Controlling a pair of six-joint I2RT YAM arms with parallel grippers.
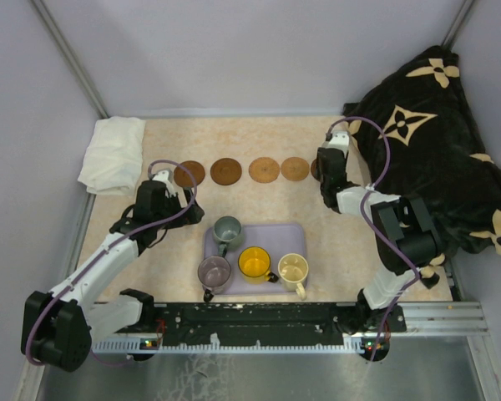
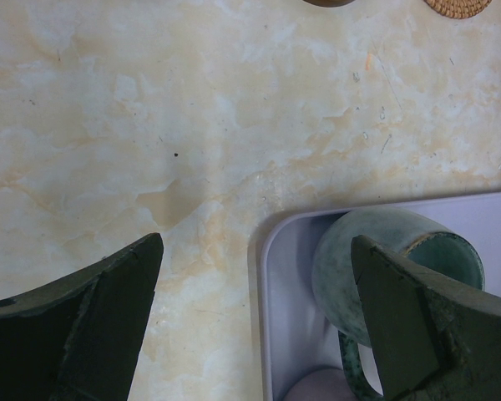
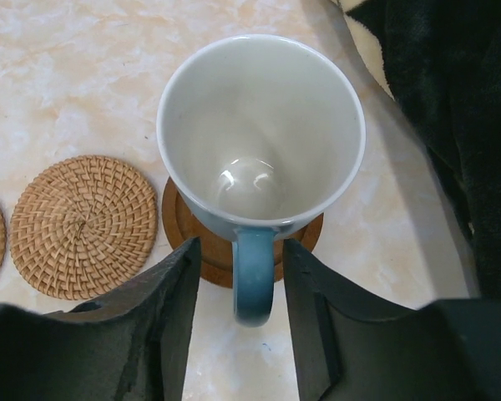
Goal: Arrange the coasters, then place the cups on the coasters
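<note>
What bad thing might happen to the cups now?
The right gripper has its jaws close beside the blue handle of the white ceramic mug; backing away crookedly might snag it and tug the mug off its round brown coaster. The open left gripper hangs by the grey-green mug; one jaw might knock it.
</note>
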